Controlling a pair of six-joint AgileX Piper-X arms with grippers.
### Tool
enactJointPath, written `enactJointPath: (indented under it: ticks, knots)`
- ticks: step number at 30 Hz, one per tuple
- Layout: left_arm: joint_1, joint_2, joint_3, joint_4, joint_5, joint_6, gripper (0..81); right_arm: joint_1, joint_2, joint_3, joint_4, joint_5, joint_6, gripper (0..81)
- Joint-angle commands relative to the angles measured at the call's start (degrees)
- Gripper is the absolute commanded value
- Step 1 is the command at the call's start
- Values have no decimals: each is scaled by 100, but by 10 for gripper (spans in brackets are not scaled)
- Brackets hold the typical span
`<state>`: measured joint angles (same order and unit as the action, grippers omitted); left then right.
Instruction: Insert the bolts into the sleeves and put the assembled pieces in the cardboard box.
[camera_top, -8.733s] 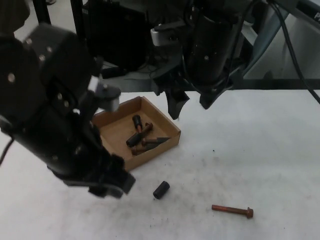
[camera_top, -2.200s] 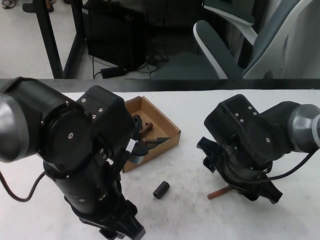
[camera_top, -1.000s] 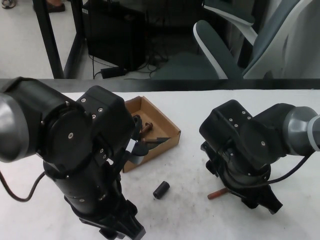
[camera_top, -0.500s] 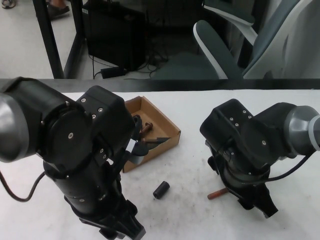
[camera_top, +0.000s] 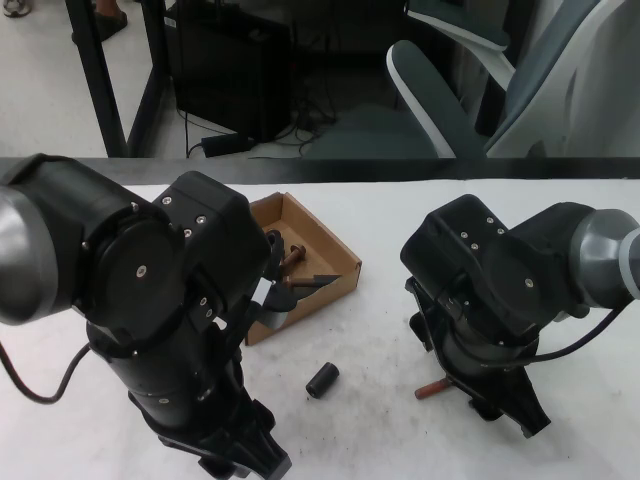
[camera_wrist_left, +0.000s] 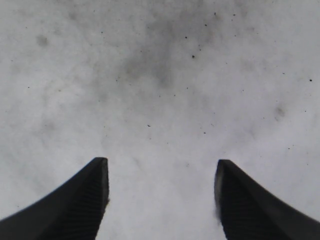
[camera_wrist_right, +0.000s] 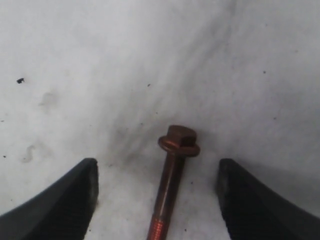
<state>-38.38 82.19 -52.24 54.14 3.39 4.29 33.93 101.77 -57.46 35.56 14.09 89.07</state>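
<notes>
Right gripper (camera_wrist_right: 156, 167) hangs low over the white bench (camera_wrist_right: 150, 60), its two dark fingers (camera_wrist_right: 75, 200) spread wide and gripping nothing; the copper-coloured bolt (camera_wrist_right: 171, 185) lies flat on the bench in the gap between them, close to the middle and touching neither finger; its flanged hex head (camera_wrist_right: 179, 140) sits just past the fingertips, and the threaded end runs back toward the wrist.

From behind the arms, the right arm (camera_top: 500, 290) is hunched down over that bolt (camera_top: 432, 388), so that only the shank end pokes out from under it, pointing toward the black sleeve (camera_top: 322, 380); the sleeve lies on its side on the bench (camera_top: 450, 210), apart from the bolt, between the two arms and just on the near side of the cardboard box (camera_top: 305, 303); inside the box lie a few bolt-and-sleeve pieces (camera_top: 290, 258), partly hidden by the left arm (camera_top: 160, 320).

Left gripper (camera_wrist_left: 161, 165) is likewise released, fingers well apart above a speckled patch of bench with nothing between them; it is well apart from the bolt.
</notes>
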Motion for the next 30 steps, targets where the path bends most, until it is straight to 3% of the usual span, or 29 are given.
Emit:
enactJointPath:
  ticks: [1, 4, 10, 14, 18, 24, 30]
  knots:
    - [-26, -31, -35, -5, -75, -44, 579, 51, 39, 26, 121, -491, 60, 629]
    - [-26, -31, -35, -25, -75, -44, 579, 51, 39, 26, 121, -491, 60, 543]
    - [-26, -31, -35, -25, -75, -44, 579, 51, 39, 26, 121, -449, 60, 163]
    - [-26, -31, -35, -25, -75, -44, 578, 51, 39, 26, 121, -390, 60, 8]
    - [-26, -31, -35, -25, -75, -44, 553, 51, 39, 26, 92, -263, 19, 2]
    - [-26, -31, -35, -25, -75, -44, 489, 51, 39, 26, -339, -235, -1172, 2]
    - [-26, 76, -35, -227, -7, -44, 489, 38, 39, 26, -361, -131, -2506, 2]
